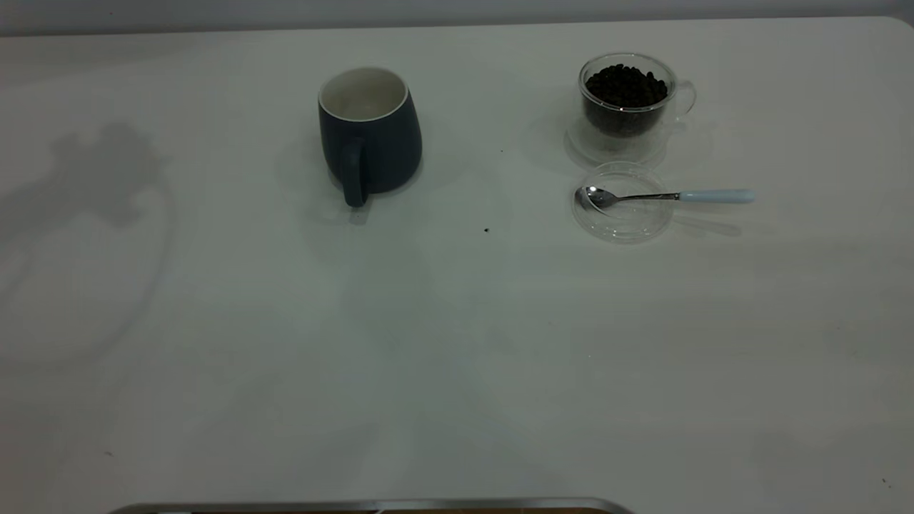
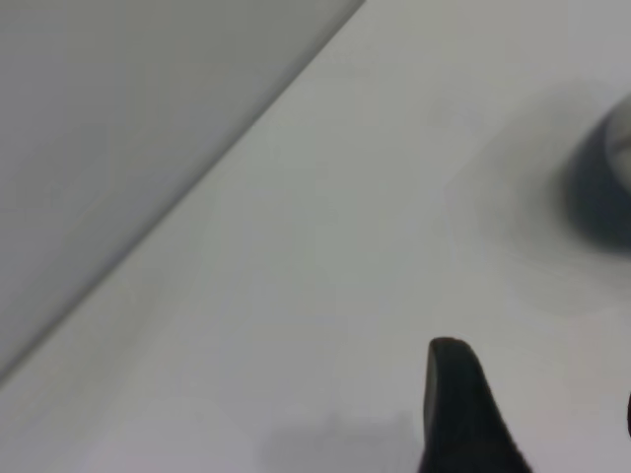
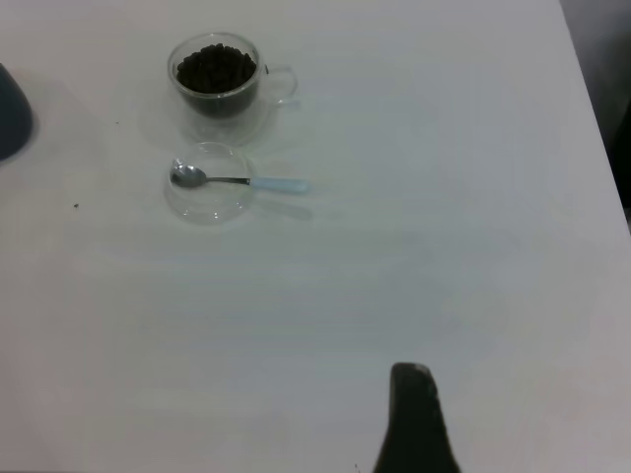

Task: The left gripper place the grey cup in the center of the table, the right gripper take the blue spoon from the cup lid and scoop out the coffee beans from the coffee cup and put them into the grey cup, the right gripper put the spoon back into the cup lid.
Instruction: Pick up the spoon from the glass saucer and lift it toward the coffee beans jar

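The grey cup stands upright on the table, left of centre toward the back, handle facing the front; it looks empty. The coffee cup with coffee beans stands at the back right. Just in front of it lies the cup lid, with the blue spoon resting across it, bowl in the lid, handle pointing right. Neither gripper shows in the exterior view. My left gripper is open and empty above bare table, the grey cup far off. My right gripper is well short of the spoon.
A dark speck lies on the table between the cups. An arm's shadow falls at the left. A metal strip runs along the front edge. The table's edge lies beyond the coffee cup's handle side.
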You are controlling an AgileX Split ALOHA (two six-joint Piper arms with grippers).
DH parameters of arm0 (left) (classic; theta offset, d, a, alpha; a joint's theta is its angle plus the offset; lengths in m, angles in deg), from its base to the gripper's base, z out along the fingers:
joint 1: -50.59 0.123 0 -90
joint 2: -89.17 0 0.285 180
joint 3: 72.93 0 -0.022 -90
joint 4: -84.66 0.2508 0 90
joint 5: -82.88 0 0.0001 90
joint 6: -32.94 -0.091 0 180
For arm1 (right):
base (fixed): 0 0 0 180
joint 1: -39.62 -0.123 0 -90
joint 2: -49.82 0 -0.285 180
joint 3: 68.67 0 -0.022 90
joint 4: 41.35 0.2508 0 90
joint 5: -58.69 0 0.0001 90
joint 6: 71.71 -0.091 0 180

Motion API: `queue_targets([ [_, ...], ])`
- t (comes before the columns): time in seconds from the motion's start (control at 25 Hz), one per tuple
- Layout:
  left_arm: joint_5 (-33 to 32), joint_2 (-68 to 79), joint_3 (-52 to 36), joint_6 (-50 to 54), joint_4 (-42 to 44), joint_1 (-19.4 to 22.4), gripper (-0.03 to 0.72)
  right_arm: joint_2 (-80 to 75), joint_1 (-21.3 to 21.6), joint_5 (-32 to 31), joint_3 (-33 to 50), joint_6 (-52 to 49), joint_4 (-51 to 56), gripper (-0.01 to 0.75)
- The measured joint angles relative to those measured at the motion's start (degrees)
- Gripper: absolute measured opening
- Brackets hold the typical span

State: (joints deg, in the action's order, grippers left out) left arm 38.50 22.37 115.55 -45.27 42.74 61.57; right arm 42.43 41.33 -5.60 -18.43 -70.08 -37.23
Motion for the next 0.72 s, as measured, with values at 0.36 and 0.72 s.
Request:
queue_targets([
  [0.36, -19.39, -21.85, -0.05, 31.47, 12.94, 0.06, 0.466, 0.00, 0.00, 0.00, 0.00, 0.00, 0.00, 0.588],
  [0.72, -22.44, -44.08, -6.20, 40.71, 16.28, 0.07, 0.466, 0.00, 0.00, 0.00, 0.00, 0.00, 0.00, 0.588],
])
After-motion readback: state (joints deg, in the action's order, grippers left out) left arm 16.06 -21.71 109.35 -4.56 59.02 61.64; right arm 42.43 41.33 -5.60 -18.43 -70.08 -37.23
